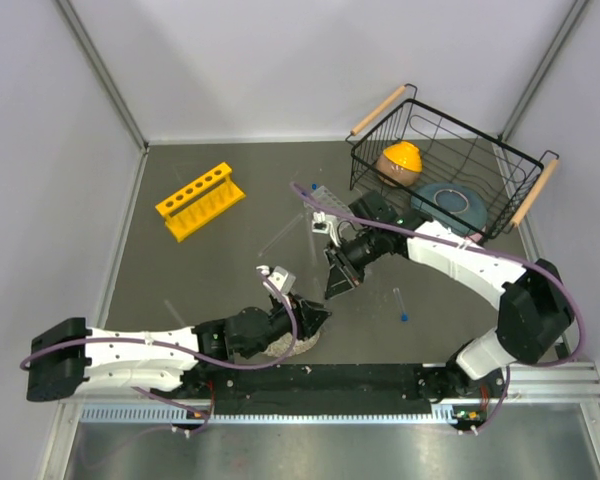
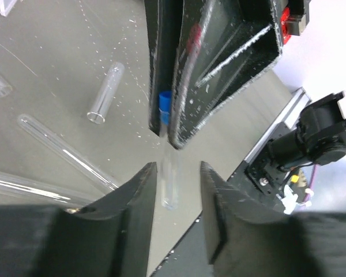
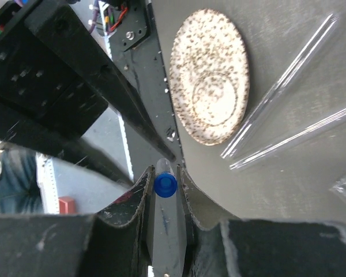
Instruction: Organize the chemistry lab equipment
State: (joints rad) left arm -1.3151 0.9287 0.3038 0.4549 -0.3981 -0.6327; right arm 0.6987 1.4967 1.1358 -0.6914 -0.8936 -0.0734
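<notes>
My right gripper (image 1: 338, 283) is shut on a short clear blue-capped vial (image 3: 165, 184) and holds it above the table, cap toward the wrist. In the left wrist view the same vial (image 2: 169, 182) hangs below the right fingers (image 2: 187, 86), its closed end between my left gripper's (image 2: 177, 170) open jaws, with a gap on each side. My left gripper (image 1: 315, 318) sits just below and left of the right one. Long test tubes (image 2: 63, 151) and a short open tube (image 2: 105, 92) lie on the table. A second blue-capped vial (image 1: 400, 305) lies to the right. The yellow rack (image 1: 200, 200) stands at back left, the clear rack (image 1: 325, 205) mid-back.
The speckled disc (image 3: 210, 83) lies beside the left wrist (image 1: 285, 345), with two long tubes (image 3: 282, 86) next to it. The black wire basket (image 1: 500, 190) with dishes stands at the back right. The black base rail (image 1: 330, 378) runs along the near edge.
</notes>
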